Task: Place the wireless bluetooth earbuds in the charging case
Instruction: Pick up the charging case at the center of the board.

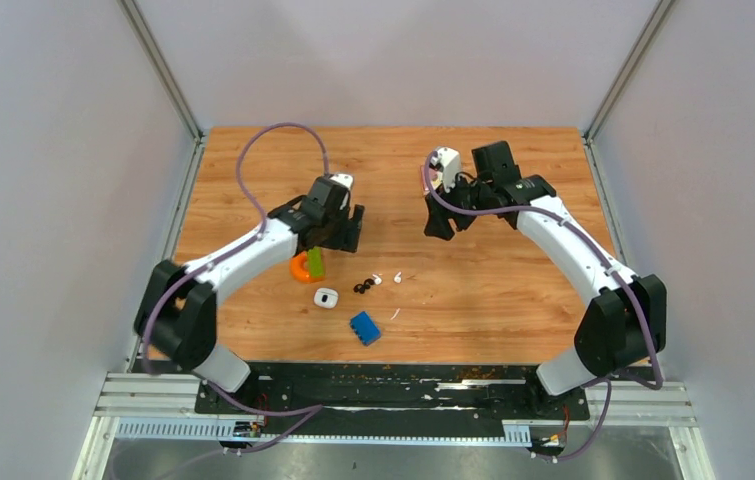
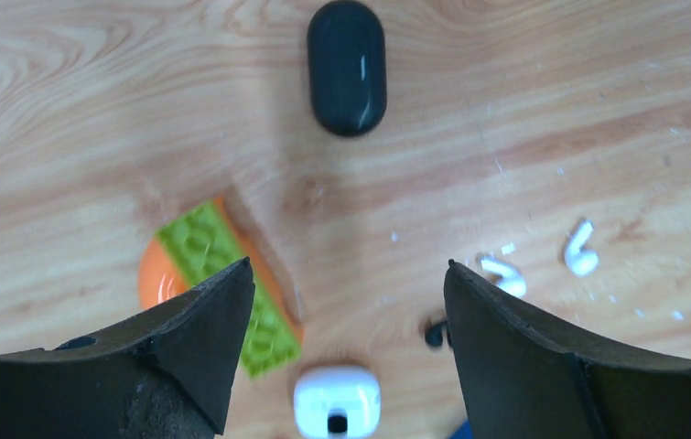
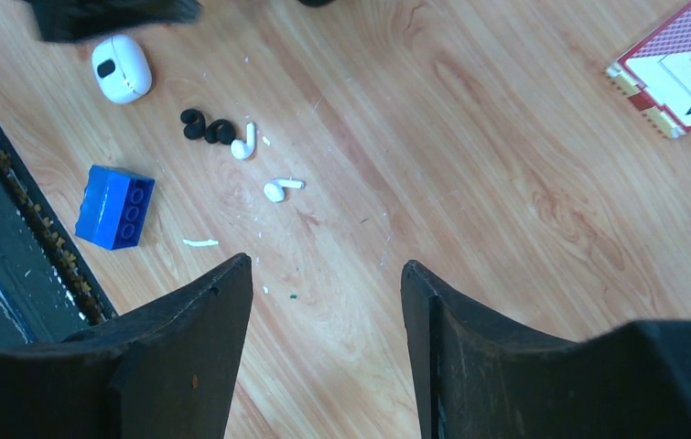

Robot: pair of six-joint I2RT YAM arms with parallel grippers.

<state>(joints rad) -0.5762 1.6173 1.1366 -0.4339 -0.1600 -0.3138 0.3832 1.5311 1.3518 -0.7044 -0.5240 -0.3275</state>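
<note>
Jaws stand apart on both of your grippers, and neither holds anything.

Your left gripper [image 2: 349,274] hangs over the wooden table [image 2: 67,110], spread wide. Straight ahead of its fingertips, well clear of them, lies the black charging case [image 2: 346,66], a closed dark oval. Back toward the wrist, between the two fingers, sits the white charging case [image 2: 337,402], partly cut off by the edge of the view. Beside the finger on the left of that view, a green brick [image 2: 222,274] lies across an orange disc [image 2: 154,274]. Just past the tip of the other finger lie the two white earbuds [image 2: 581,251], near each other but apart. The black earbuds [image 2: 435,334] are mostly hidden behind that same finger, with only a dark sliver showing.

Your right gripper [image 3: 325,270] is open too and hovers over the wood. From it, all four buds lie ahead and to the left of its wrist view. The two black earbuds sit side by side, with one white earbud right against the nearer of them. The second white earbud lies apart, closer to your fingertips. The white charging case is further out beyond them. A blue brick [image 3: 114,207] sits off the left-hand finger, and a small white scrap [image 3: 200,242] lies between that brick and the fingertip. Playing cards [image 3: 680,69] lie well away, ahead and to the right.
</note>
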